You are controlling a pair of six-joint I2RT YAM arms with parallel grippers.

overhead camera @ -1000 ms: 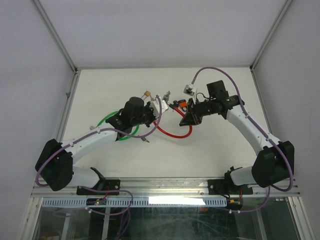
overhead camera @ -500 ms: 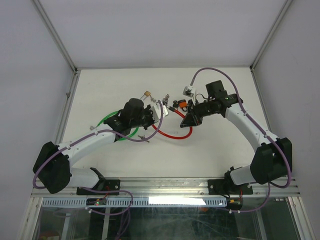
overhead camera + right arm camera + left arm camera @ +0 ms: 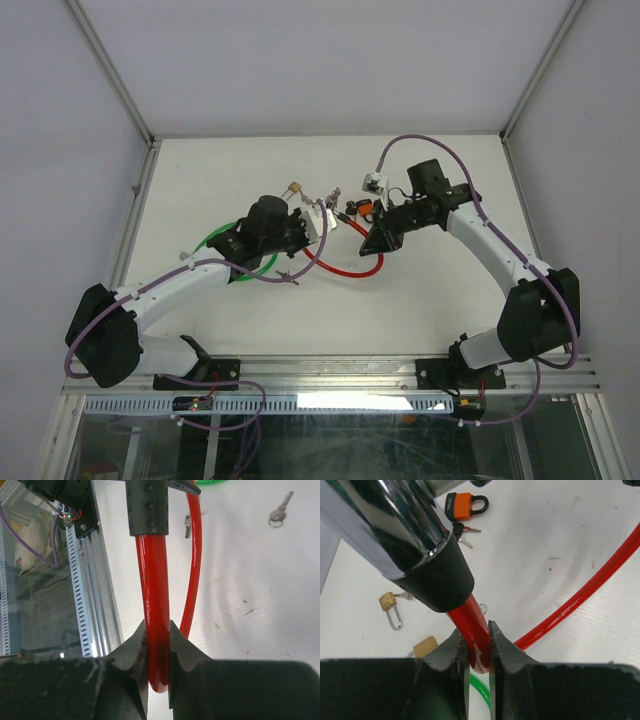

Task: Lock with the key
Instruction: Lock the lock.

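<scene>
Both grippers are closed to a narrow gap, each clamped on the red cable lock point(image 3: 469, 617). The left gripper point(image 3: 479, 652) is pinched on the thick red end just below a black collar point(image 3: 437, 577), beyond which a chrome cylinder point(image 3: 380, 515) is seen. The right gripper point(image 3: 157, 655) is shut on another thick red section, just beneath a black dimpled sleeve point(image 3: 147, 505); the thinner red loop is seen running beside it. A loose silver key point(image 3: 277, 510) is found flat on the white table point(image 3: 250, 605), well apart from the right gripper. An orange padlock point(image 3: 462, 506) with a bunch of keys point(image 3: 464, 531) touching it, a small brass padlock point(image 3: 389, 602) and a green cable point(image 3: 480, 692) are also laid on the table.
</scene>
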